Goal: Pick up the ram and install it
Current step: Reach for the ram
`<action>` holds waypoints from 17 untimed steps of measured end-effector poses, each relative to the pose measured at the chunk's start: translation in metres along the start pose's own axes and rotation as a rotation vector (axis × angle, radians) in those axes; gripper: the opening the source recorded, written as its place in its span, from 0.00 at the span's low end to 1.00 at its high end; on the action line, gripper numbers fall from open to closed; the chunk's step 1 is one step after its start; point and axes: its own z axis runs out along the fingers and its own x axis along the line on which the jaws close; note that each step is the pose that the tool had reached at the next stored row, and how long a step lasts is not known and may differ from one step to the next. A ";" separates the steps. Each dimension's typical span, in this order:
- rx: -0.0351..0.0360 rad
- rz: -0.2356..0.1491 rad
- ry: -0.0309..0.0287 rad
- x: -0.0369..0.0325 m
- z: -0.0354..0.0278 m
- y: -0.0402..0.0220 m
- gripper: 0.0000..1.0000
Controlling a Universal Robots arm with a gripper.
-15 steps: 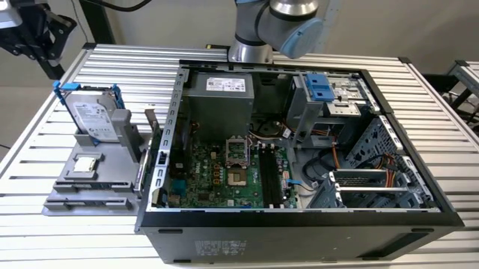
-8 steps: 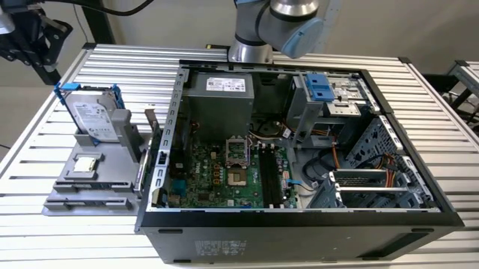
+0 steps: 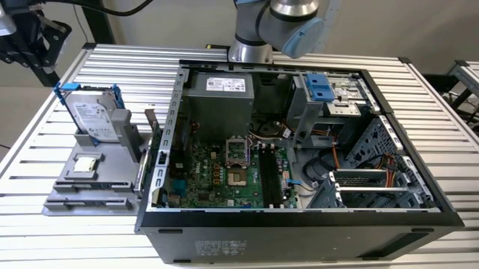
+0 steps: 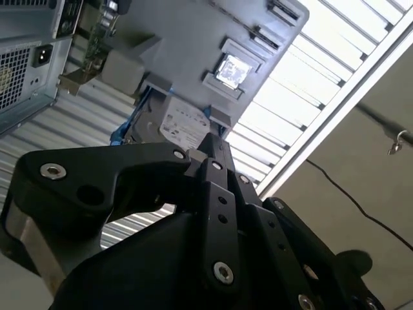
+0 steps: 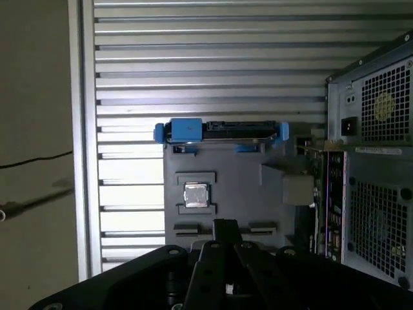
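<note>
Black gripper (image 5: pixel 222 227) fingers together, empty, above grey plastic tray (image 5: pixel 245 194); thin green expansion card (image 5: pixel 317 184) upright at tray edge beside perforated case (image 5: pixel 381 194).

Slatted alu table (image 3: pixel 127 67): open PC case (image 3: pixel 299 241) mid/right, grey parts holder (image 3: pixel 90 193) beside it, exterior view's left.

Gripper (image 5: pixel 222 226) hangs above the holder (image 5: pixel 245 187), apart from it. The holder lies on the table (image 5: pixel 213 58). Below the tips, the processor (image 5: pixel 196 195) lies flat in the holder's middle. Drive (image 5: pixel 219 131) stands at one end of the holder, near the processor. Ram (image 5: pixel 317 190) sits on edge in the long slots at the holder's other end, past the processor from the drive. The case lies at the exterior view's right of the holder, with the motherboard (image 3: pixel 217 174) inside.
</note>
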 end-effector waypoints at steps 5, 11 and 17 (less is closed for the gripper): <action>0.0000 0.000 -0.0001 -0.0003 -0.0005 -0.0113 0.00; 0.0000 -0.001 0.0000 -0.0007 -0.0010 -0.0237 0.00; 0.0000 -0.003 0.0001 -0.0010 -0.0015 -0.0344 0.00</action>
